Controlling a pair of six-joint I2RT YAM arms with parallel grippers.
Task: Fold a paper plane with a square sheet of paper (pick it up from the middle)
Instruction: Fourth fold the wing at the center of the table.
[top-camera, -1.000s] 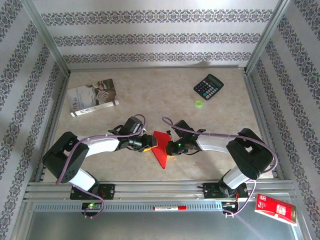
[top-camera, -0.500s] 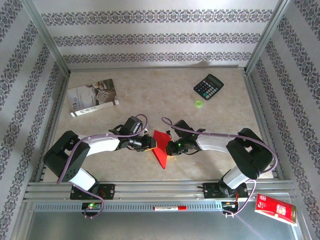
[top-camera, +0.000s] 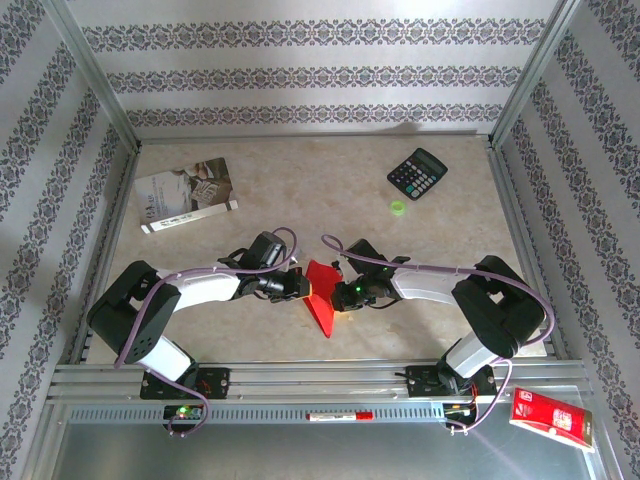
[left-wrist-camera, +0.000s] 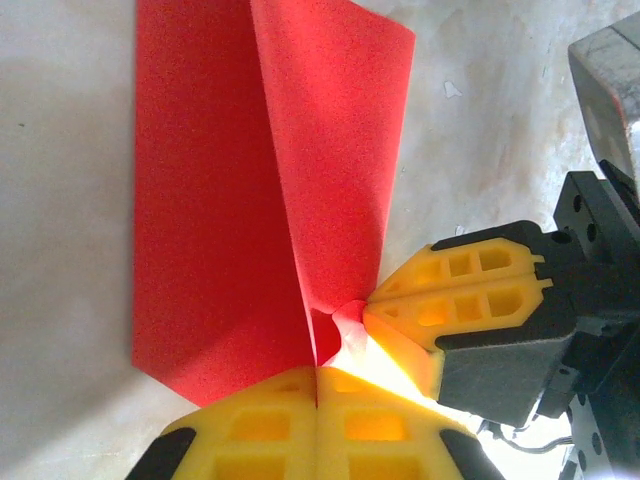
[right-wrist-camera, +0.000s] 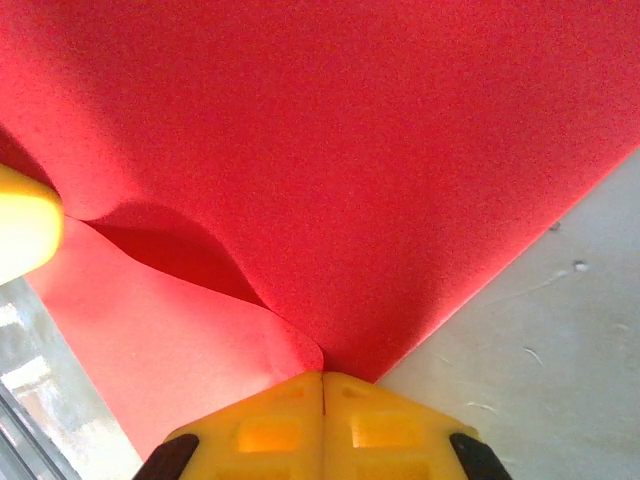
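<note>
Overhead, the red paper (top-camera: 322, 298) sits near the middle of the table (top-camera: 450, 250), closer to the arms' bases, with part of it raised between the two grippers. The left gripper (top-camera: 300, 288) meets it from the left and the right gripper (top-camera: 336, 295) from the right, and both touch the sheet. A calculator (top-camera: 417, 173) lies far back on the right with a small green thing (top-camera: 398, 208) near it. A booklet (top-camera: 186, 195) lies back left. A red packet (top-camera: 552, 418) rests off the table at the near right corner.

From the left wrist, the paper (left-wrist-camera: 250, 190) stands as a tent with a sharp crease down its middle. That crease runs into the seam of the left gripper (left-wrist-camera: 318, 372), whose yellow fingers are pressed together on the paper. The right gripper (left-wrist-camera: 372, 308) comes in from the right, fingers together, its tips pinching the sheet a little to the right of the left gripper's.

From the right wrist, the paper (right-wrist-camera: 350, 150) spreads wide above the right gripper (right-wrist-camera: 322, 378), whose fingers are clamped on its lower point. A curled flap shows left of the seam, and a left finger (right-wrist-camera: 25, 225) touches the sheet at the left edge.
</note>
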